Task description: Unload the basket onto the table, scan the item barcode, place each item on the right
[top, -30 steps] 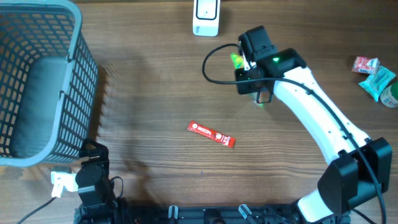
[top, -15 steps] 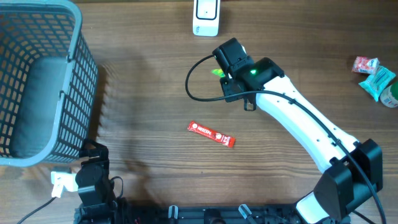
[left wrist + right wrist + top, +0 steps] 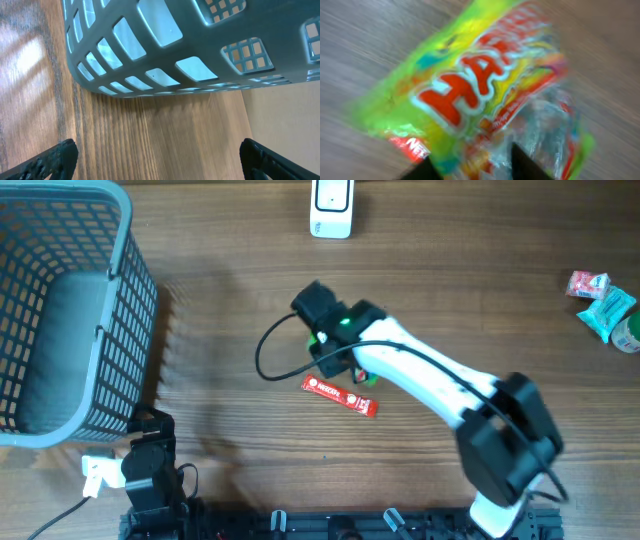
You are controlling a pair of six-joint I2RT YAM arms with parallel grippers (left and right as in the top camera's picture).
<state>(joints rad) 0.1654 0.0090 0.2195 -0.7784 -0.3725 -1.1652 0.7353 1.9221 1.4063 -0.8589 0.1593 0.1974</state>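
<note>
The brown wooden tabletop [image 3: 230, 290] carries everything here, and your working tool is the right gripper [image 3: 475, 167], reached out over the middle of it. In its wrist view the two dark fingertips [image 3: 527, 165] stand apart at the bottom of the picture, with the bright green and yellow candy bag [image 3: 470, 95] filling the space just ahead of them. That picture is smeared, so you cannot tell whether the jaws are pinching the bag's edge or sit loose around it. The bag's long axis runs on a slant across the fingers, red lettering towards the camera, and no barcode shows on that face. A bit of the red sachet [image 3: 340, 395] shows behind the bag's lower edge, so the bag is over or just beside that sachet in the middle of the tabletop. What your next move turns on is the white scanner [image 3: 331, 208] at the middle of the far edge: it lies almost straight beyond the gripper, well apart from it, with bare wood between. By my reading the bag must travel toward that far edge, and probably be turned so its hidden side meets the scanner. The right arm is plainly the nearer one. The left gripper [image 3: 160, 162] hangs at the near left corner beside the grey basket [image 3: 140, 290], jaws wide apart with nothing between them.
</note>
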